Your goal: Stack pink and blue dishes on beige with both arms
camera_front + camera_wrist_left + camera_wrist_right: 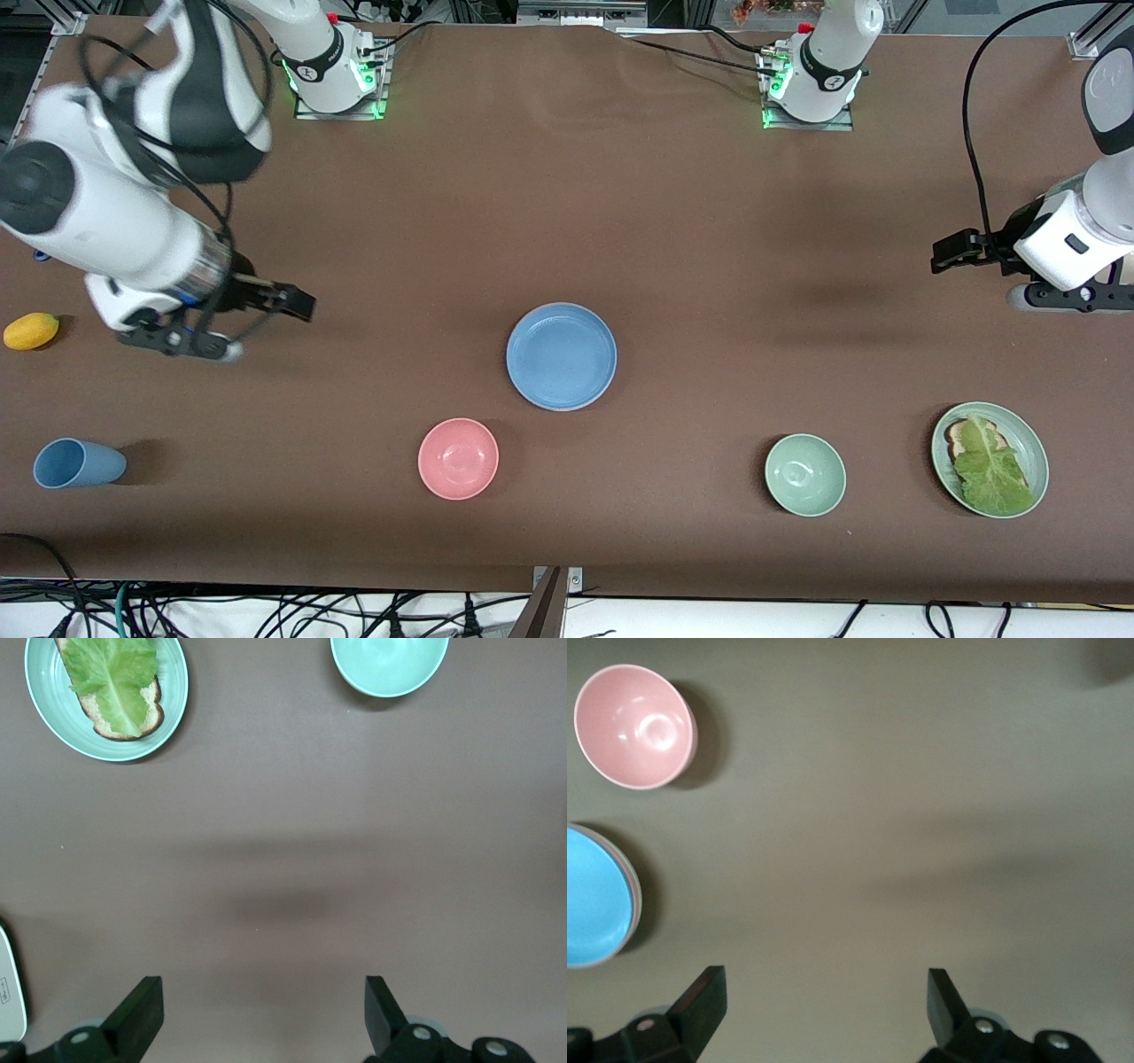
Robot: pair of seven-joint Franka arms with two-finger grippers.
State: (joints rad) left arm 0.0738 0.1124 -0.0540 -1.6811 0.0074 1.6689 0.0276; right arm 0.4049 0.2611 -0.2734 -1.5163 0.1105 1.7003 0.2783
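The light blue plate [561, 356] lies at the middle of the table, and its edge [594, 904] also shows in the right wrist view. A thin pale rim peeks out under that edge. Otherwise no pink plate or beige plate shows. My right gripper [299, 304] [826, 985] hangs open and empty over bare cloth toward the right arm's end. The left gripper [944, 254] [263, 994] is also open and empty, over bare cloth toward the left arm's end.
Nearer the camera stand a pink bowl [458, 458], a pale green bowl [804, 474] and a green plate with lettuce on bread [990, 458]. A blue cup [78, 462] lies on its side, and a yellow fruit [31, 330] sits at the right arm's end.
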